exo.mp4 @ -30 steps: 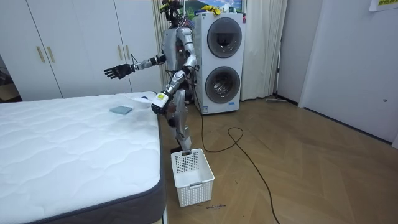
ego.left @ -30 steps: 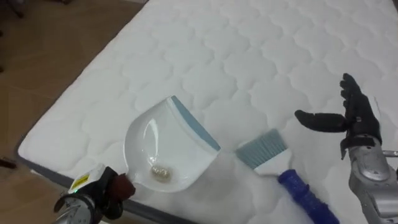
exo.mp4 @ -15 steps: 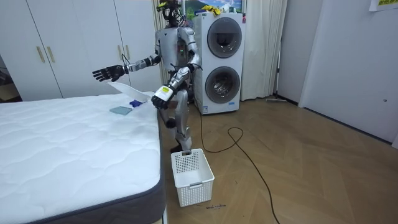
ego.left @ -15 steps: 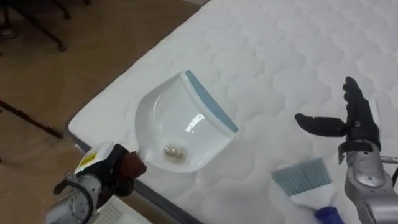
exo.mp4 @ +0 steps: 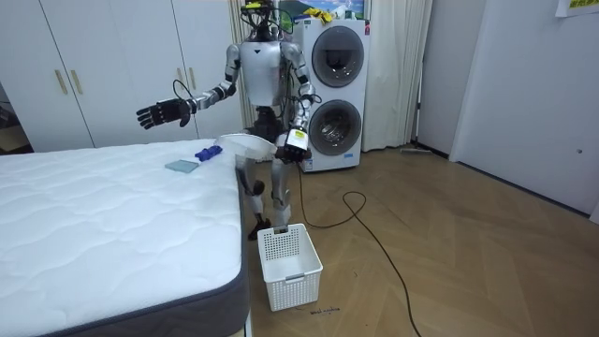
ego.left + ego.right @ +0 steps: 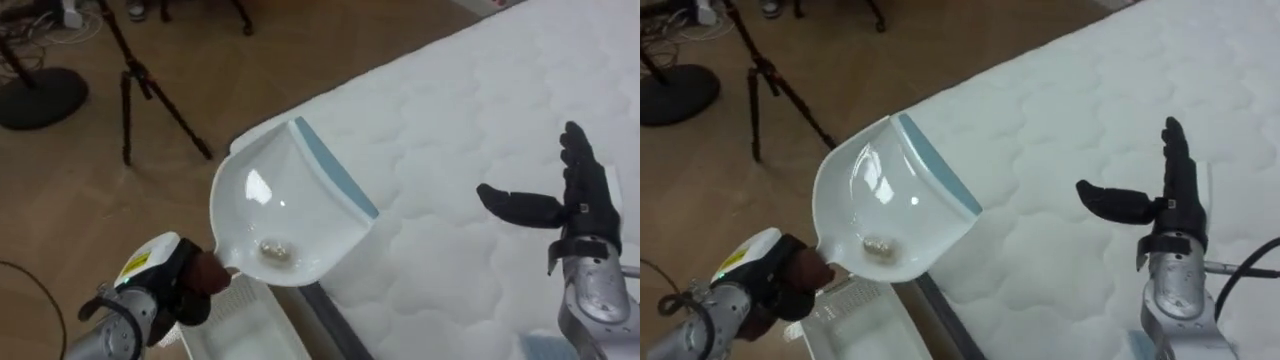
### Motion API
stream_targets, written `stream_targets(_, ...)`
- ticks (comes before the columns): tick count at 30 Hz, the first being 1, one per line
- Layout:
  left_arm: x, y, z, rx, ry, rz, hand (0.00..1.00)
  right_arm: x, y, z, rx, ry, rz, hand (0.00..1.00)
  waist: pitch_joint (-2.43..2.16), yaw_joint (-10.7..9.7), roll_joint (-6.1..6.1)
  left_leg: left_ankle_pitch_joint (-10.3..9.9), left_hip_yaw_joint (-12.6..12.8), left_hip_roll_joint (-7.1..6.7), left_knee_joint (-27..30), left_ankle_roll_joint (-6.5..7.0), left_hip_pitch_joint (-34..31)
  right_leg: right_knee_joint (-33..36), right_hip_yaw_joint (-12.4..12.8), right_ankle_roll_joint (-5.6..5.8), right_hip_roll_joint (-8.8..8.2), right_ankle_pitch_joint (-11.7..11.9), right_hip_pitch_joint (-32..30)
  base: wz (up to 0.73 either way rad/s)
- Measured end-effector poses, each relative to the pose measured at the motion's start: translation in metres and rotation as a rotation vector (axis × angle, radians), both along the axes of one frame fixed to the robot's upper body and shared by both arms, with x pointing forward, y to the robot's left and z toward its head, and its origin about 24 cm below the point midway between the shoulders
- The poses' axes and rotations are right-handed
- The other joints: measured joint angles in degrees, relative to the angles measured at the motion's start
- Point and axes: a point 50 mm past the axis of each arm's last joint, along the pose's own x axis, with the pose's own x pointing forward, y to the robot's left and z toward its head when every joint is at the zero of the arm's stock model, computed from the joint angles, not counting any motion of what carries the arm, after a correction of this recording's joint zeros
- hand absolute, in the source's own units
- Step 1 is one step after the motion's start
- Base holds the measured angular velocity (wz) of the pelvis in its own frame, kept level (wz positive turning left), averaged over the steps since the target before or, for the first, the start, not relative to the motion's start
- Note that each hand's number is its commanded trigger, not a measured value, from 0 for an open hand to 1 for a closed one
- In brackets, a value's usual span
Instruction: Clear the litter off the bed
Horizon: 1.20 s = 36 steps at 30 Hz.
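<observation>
White quilted mattress point(image 6: 480, 150) lying beside the standing robot, white basket point(image 5: 288, 265) sitting on the floor below, white dustpan point(image 6: 285, 215) hanging over the mattress corner, left hand point(image 6: 165, 285) curling round its handle, right hand point(image 6: 585, 205) hovering above the mattress, fingers spread, small lump point(image 6: 275, 252) resting in the pan.

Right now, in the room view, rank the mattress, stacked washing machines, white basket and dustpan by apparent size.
1. mattress
2. stacked washing machines
3. white basket
4. dustpan
Basket is nearer the camera; last pair unsure.
</observation>
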Motion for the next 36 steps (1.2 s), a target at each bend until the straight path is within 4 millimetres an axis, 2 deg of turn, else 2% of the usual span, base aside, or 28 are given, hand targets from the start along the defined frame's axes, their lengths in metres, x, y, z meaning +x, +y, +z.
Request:
stream_targets(2, -0.002, 0.003, -0.001, 0.001, 0.003, 0.013, 1.00, 0.000, 0.000, -0.001, 0.022, 0.004, 0.008, 0.00, -0.01, 0.81, -0.31, 0.03, -1.29, -0.51, 0.26, 0.00, -0.17, 0.12, -0.05, 0.00, 0.05, 0.00, 0.14, 0.35)
stream_targets(4, -0.005, 0.005, -0.001, 0.002, 0.007, 0.026, 1.00, 0.000, 0.000, -0.003, 0.040, 0.010, 0.004, 0.00, 0.03, 0.76, -0.33, 0.00, -3.07, -1.08, 1.41, 0.04, -1.00, 0.19, -1.07, 0.05, 0.11, -0.02, 0.48, 0.51)
stream_targets(9, -0.005, 0.005, -0.001, 0.015, 0.010, 0.020, 1.00, -0.003, -0.002, -0.012, 0.046, 0.051, -0.008, 0.00, 0.76, 0.23, 0.08, -0.34, -7.96, -3.15, 4.60, -0.58, -4.10, 0.87, -6.29, 0.36, -0.24, -0.91, 0.57, 0.60)
stream_targets(10, -0.005, 0.005, -0.001, 0.022, 0.010, 0.017, 1.00, -0.003, -0.002, -0.012, 0.046, 0.051, -0.008, 0.00, 0.75, -0.08, 0.12, -0.27, -8.65, -3.53, 5.00, -0.68, -4.60, 1.18, -7.01, 0.41, -0.40, -1.24, 0.34, 0.62)
stream_targets(11, -0.004, 0.006, -0.001, 0.038, 0.010, 0.011, 1.00, -0.003, -0.002, -0.012, 0.048, 0.050, -0.009, 0.00, 0.77, -0.74, 0.21, -0.10, -9.12, -3.92, 5.83, -0.78, -5.74, 1.41, -8.92, 0.42, -0.64, -1.43, 0.10, 0.62)
stream_targets(12, -0.004, 0.006, -0.001, 0.038, 0.011, 0.012, 1.00, -0.004, -0.002, -0.013, 0.049, 0.051, -0.010, 0.00, 0.75, -1.26, 0.27, -0.01, -7.92, -3.57, 6.21, -0.69, -6.57, 1.40, -10.27, 0.42, -0.96, -1.55, 0.17, 1.10)
stream_targets(13, -0.004, 0.008, 0.000, 0.039, 0.010, 0.015, 1.00, -0.004, -0.003, -0.013, 0.050, 0.051, -0.014, 0.00, 1.02, -3.20, 0.50, 0.31, 2.39, 0.05, 6.82, 0.37, -8.95, 1.37, -14.31, 0.59, -1.35, -2.20, 0.97, 1.34)
stream_targets(14, -0.003, 0.007, 0.000, 0.038, 0.012, 0.009, 1.00, -0.007, -0.004, -0.016, 0.050, 0.061, -0.026, 0.00, 1.01, -4.19, 0.50, -0.66, 15.17, 4.63, 6.94, 1.79, -9.86, 2.56, -16.34, 0.66, -1.65, -4.10, 1.16, 1.18)
stream_targets(15, -0.004, 0.005, -0.001, 0.038, 0.020, 0.000, 1.00, -0.007, -0.004, -0.018, 0.050, 0.069, -0.030, 0.00, 1.12, -3.43, 0.12, -1.33, 16.90, 4.60, 6.72, 1.59, -8.80, 4.38, -15.85, 1.17, -2.43, -5.20, 0.63, 0.51)
stream_targets(16, -0.005, 0.004, -0.002, 0.038, 0.026, -0.006, 1.00, -0.008, -0.004, -0.019, 0.051, 0.074, -0.027, 0.00, 1.22, -2.56, 0.42, -1.24, 16.30, 3.93, 6.11, 0.94, -8.27, 4.36, -15.24, 1.32, -2.02, -5.32, 0.36, 0.26)
stream_targets(17, -0.005, 0.003, -0.003, 0.039, 0.029, -0.011, 1.00, -0.009, -0.005, -0.022, 0.053, 0.088, -0.022, 0.00, 0.88, -2.59, -0.20, 0.38, 14.94, 1.97, 2.75, -1.80, -6.95, 2.84, -13.10, 0.59, -1.94, -5.02, 0.41, 0.71)
stream_targets(18, -0.004, 0.002, -0.002, 0.037, 0.020, -0.014, 1.00, -0.011, -0.006, -0.023, 0.052, 0.092, -0.028, 0.00, 0.28, -3.84, -1.73, 1.65, 15.54, 0.73, 0.40, -4.16, -6.17, 1.23, -12.43, -0.91, -3.67, -3.49, 0.30, 0.75)
stream_targets(19, -0.002, 0.002, 0.000, 0.036, 0.008, -0.017, 1.00, -0.010, -0.006, -0.021, 0.049, 0.083, -0.029, 0.00, 0.49, -3.27, -1.57, 0.62, 17.39, 2.93, 3.53, -2.77, -6.49, 2.10, -12.60, 0.08, -4.12, -3.46, -0.20, 0.20)
stream_targets(20, 0.000, 0.005, 0.003, 0.039, -0.003, -0.008, 1.00, -0.003, -0.004, -0.018, 0.053, 0.067, -0.019, 0.00, 1.08, -1.25, 0.20, -3.78, 17.00, 5.55, 8.59, -1.97, -7.95, 6.16, -12.83, 1.19, -3.80, -4.74, -1.08, -0.38)
stream_targets(21, 0.001, 0.006, 0.003, 0.048, -0.002, -0.008, 1.00, -0.003, -0.003, -0.020, 0.058, 0.071, -0.015, 0.00, 1.22, -0.62, 0.52, -4.86, 15.88, 5.36, 9.62, -1.57, -7.99, 7.36, -12.54, 1.62, -3.56, -5.20, -1.40, -0.16)
stream_targets(23, 0.004, 0.012, 0.008, 0.086, -0.009, -0.018, 1.00, -0.009, 0.002, -0.029, 0.079, 0.111, -0.004, 0.00, 0.83, -1.11, -0.17, -4.11, 13.23, 3.33, 7.54, -0.66, -6.65, 8.92, -10.66, 1.75, -4.19, -5.08, -1.93, 0.51)
stream_targets(24, 0.005, 0.012, 0.009, 0.087, -0.012, -0.018, 1.00, -0.009, 0.001, -0.029, 0.081, 0.115, -0.008, 0.00, 0.88, -1.06, -0.18, -3.91, 13.05, 3.03, 7.19, -0.43, -6.14, 9.94, -9.75, 1.93, -4.55, -5.03, -2.16, 0.50)
stream_targets(26, 0.007, 0.016, 0.012, 0.097, -0.023, -0.016, 1.00, -0.009, 0.000, -0.032, 0.079, 0.125, -0.018, 0.00, 0.72, -0.97, 0.45, -3.36, 11.67, 1.79, 7.01, 2.19, -5.39, 13.70, -7.49, 2.75, -5.24, -5.94, -2.82, 0.40)
stream_targets(27, 0.008, 0.016, 0.013, 0.097, -0.027, -0.013, 1.00, -0.010, 0.000, -0.033, 0.079, 0.129, -0.019, 0.00, 0.80, -0.97, 0.65, -3.28, 11.10, 1.39, 7.04, 2.94, -5.38, 15.60, -7.18, 2.78, -5.69, -6.28, -3.48, 0.34)
stream_targets(28, 0.009, 0.016, 0.013, 0.097, -0.027, -0.013, 1.00, -0.010, 0.000, -0.034, 0.079, 0.133, -0.020, 0.00, 0.83, -0.86, 0.77, -3.27, 10.84, 1.28, 7.04, 3.00, -5.43, 16.67, -6.68, 2.81, -5.79, -6.35, -4.12, 0.27)
stream_targets(30, 0.011, 0.017, 0.015, 0.108, -0.029, -0.020, 1.00, -0.010, 0.001, -0.035, 0.081, 0.136, -0.019, 0.00, 0.94, -0.58, 1.23, -2.83, 9.83, 0.70, 7.03, 3.50, -6.14, 19.99, -2.38, 2.95, -5.83, -6.96, -8.27, 0.22)
stream_targets(32, 0.016, 0.017, 0.018, 0.108, -0.035, -0.027, 1.00, -0.010, 0.001, -0.036, 0.077, 0.142, -0.016, 0.00, 1.15, -0.96, 1.60, -2.60, 8.69, 0.37, 7.05, 3.25, -6.54, 19.17, 0.41, 2.91, -5.89, -6.67, -11.87, 0.41)
stream_targets(33, 0.020, 0.017, 0.022, 0.113, -0.044, -0.034, 1.00, -0.011, 0.002, -0.039, 0.078, 0.157, -0.014, 0.00, 1.15, -1.51, 1.65, -2.45, 7.47, 0.15, 7.05, 3.01, -6.59, 16.57, 0.58, 3.27, -5.83, -4.72, -13.08, 0.64)
stream_targets(34, 0.021, 0.018, 0.024, 0.118, -0.050, -0.037, 1.00, -0.012, 0.002, -0.041, 0.079, 0.164, -0.012, 0.00, 0.99, -1.99, 1.36, -2.35, 6.73, -0.29, 7.02, 2.82, -6.66, 14.94, 0.41, 3.10, -5.79, -3.14, -13.13, 0.82)
stream_targets(35, 0.024, 0.017, 0.027, 0.120, -0.060, -0.049, 1.00, -0.012, 0.001, -0.042, 0.076, 0.171, -0.015, 0.00, 0.82, -3.25, 1.51, -2.32, 5.19, -0.77, 7.26, 2.59, -6.89, 13.70, 0.09, 2.38, -5.56, -1.68, -12.80, 0.61)
stream_targets(36, 0.027, 0.017, 0.030, 0.124, -0.068, -0.062, 1.00, -0.011, 0.001, -0.040, 0.071, 0.166, -0.015, 0.00, 0.70, -3.65, 1.77, -2.39, 4.61, -0.62, 7.23, 2.17, -7.41, 12.60, -0.12, 2.19, -4.93, -1.85, -12.43, 0.52)
